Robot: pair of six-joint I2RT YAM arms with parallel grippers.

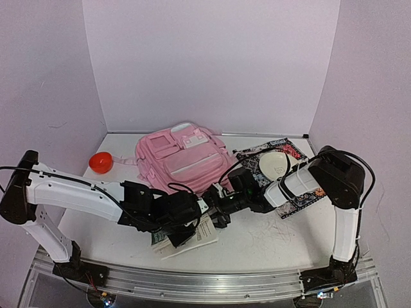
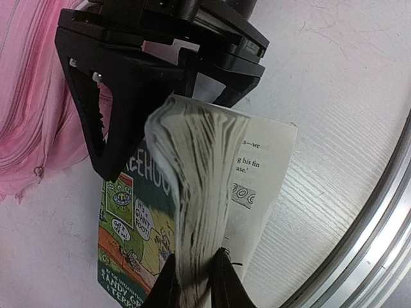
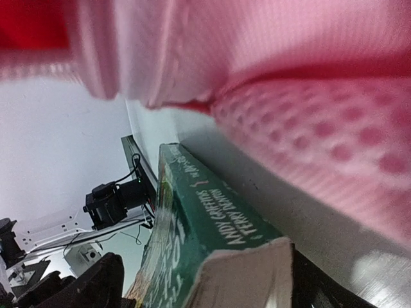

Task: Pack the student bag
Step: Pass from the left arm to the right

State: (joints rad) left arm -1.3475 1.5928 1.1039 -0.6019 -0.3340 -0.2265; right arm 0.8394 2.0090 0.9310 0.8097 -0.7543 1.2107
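Observation:
The student bag (image 1: 183,160), a soft pink backpack, lies flat at the back middle of the table; its fabric fills the top of the right wrist view (image 3: 308,122). In front of it a green paperback book (image 1: 192,234) is held on edge. My left gripper (image 2: 192,263) is shut on the book's page block (image 2: 192,173), pages fanned, the cover (image 2: 128,224) hanging left. My right gripper (image 1: 216,208) reaches in from the right. Its jaws stand wide in the right wrist view, around the book's spine end (image 3: 218,218), with a sliver of gap at the left finger (image 3: 96,282).
A red bowl (image 1: 101,162) sits left of the bag. A white round object (image 1: 273,165) rests on a patterned cloth (image 1: 302,199) to the right. A metal rail (image 1: 205,282) runs along the near table edge. Lilac walls close in the back and both sides.

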